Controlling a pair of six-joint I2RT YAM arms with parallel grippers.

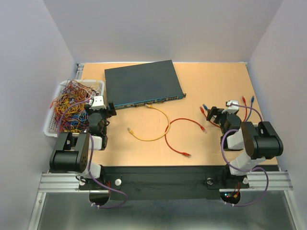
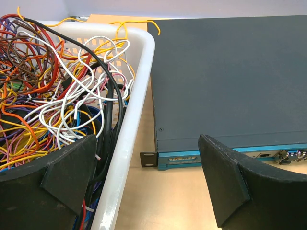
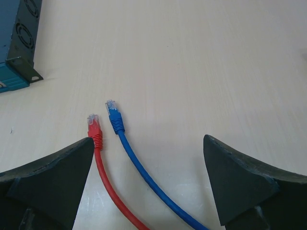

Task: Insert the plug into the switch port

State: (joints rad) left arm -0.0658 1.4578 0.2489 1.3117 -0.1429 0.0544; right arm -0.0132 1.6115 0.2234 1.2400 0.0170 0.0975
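The switch (image 1: 141, 82) is a flat dark blue-grey box at the back of the table, its socket row (image 1: 151, 101) facing the arms. A yellow cable (image 1: 160, 132) lies in front of it, one plug (image 1: 149, 107) near the sockets. A red cable (image 1: 178, 125) lies to its right. My left gripper (image 1: 109, 110) is open and empty by the switch's left front corner (image 2: 163, 160). My right gripper (image 1: 211, 116) is open and empty, low over the table. A red plug (image 3: 93, 124) and a blue plug (image 3: 114, 115) lie just ahead of it, between the open fingers.
A white plastic basket (image 1: 50, 125) full of tangled coloured wires stands at the left, its rim (image 2: 139, 86) close beside the switch. More red and blue cable ends (image 1: 247, 101) lie at the far right. The switch's right corner (image 3: 19, 48) shows in the right wrist view.
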